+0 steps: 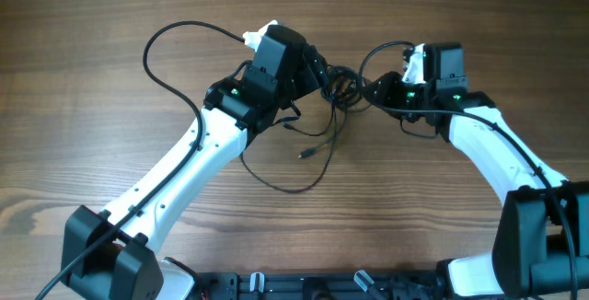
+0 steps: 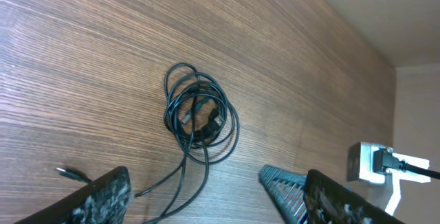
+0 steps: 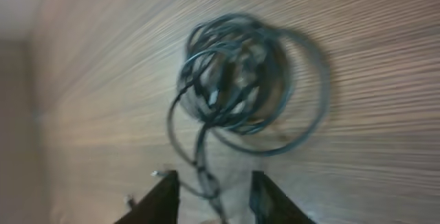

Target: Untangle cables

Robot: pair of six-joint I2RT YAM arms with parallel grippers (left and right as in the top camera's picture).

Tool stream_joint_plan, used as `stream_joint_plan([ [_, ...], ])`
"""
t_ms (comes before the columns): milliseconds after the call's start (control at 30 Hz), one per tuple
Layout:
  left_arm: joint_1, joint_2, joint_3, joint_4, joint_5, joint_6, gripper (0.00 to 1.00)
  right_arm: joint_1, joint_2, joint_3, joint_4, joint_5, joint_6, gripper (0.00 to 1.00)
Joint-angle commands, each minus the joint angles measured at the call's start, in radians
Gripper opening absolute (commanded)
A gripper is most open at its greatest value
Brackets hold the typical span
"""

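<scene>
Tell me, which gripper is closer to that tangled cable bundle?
Right, narrowly. The right gripper sits at the edge of the cable bundle; the left gripper hovers a small gap off its opposite side.

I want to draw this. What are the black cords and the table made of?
The cables: probably rubbery plastic coating, slightly shiny; they bend into loose loops. The table: wood or wood-look laminate, matte, showing fine straight brown grain.

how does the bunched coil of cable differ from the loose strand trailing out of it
The coil is wound into tight overlapping loops; the loose strand runs in one open curve. The coil is compact and dense; the loose strand is long and spread out. Both are thin black cord lying on the wooden table.
</scene>
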Motion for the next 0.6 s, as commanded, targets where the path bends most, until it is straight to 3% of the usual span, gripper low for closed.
stream_joint_plan([
  [0,0.002,0.021,0.005,-0.005,-0.029,0.073,0.85,-0.020,0.006,0.001,0.020,0.039,-0.027,0.46],
  [67,0.002,0.040,0.005,-0.001,-0.029,0.083,0.86,-0.020,0.006,0.001,0.006,-0.009,-0.090,0.58],
  [100,0.002,0.050,0.005,0.006,-0.029,0.083,0.84,-0.020,0.006,0.001,-0.016,0.012,-0.087,0.59],
  [267,0.002,0.124,0.005,0.018,-0.021,0.086,0.78,-0.008,0.011,0.001,0.005,0.023,-0.045,0.53],
  [400,0.002,0.134,0.005,0.023,-0.021,0.086,0.88,0.045,0.040,0.001,0.185,0.041,-0.200,0.51],
  [567,0.003,0.134,0.005,0.007,-0.021,0.087,0.93,0.064,0.173,0.013,0.343,0.091,-0.262,0.50],
])
